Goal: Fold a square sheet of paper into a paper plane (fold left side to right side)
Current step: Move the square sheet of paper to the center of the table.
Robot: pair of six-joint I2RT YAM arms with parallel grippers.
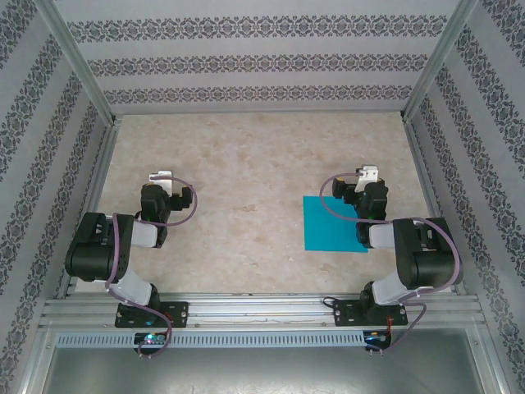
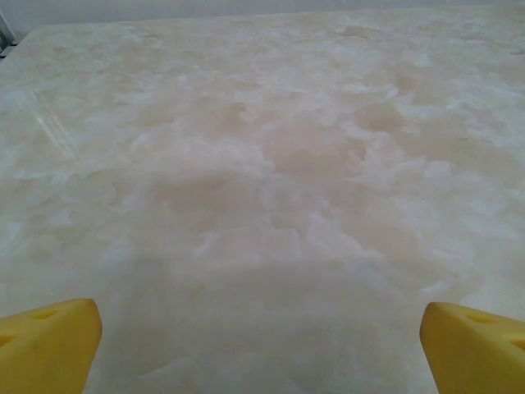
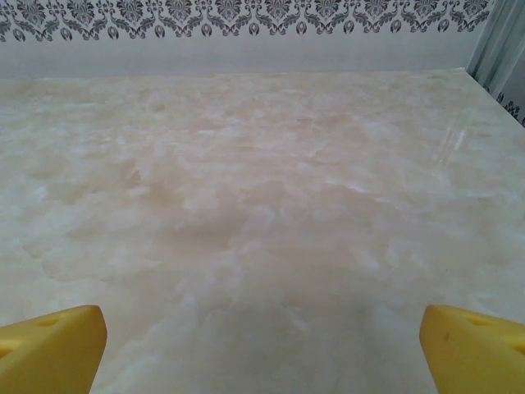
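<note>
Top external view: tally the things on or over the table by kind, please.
Teal-blue square sheet of paper: 1
Open grippers, left gripper and right gripper: 2
Total: 3

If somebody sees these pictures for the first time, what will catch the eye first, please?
The square sheet of paper, bright teal-blue, lies flat on the pale marbled table, its right edge hidden by the right arm. The left gripper and the right gripper both stand wide open, yellow fingers apart over bare tabletop.
</note>
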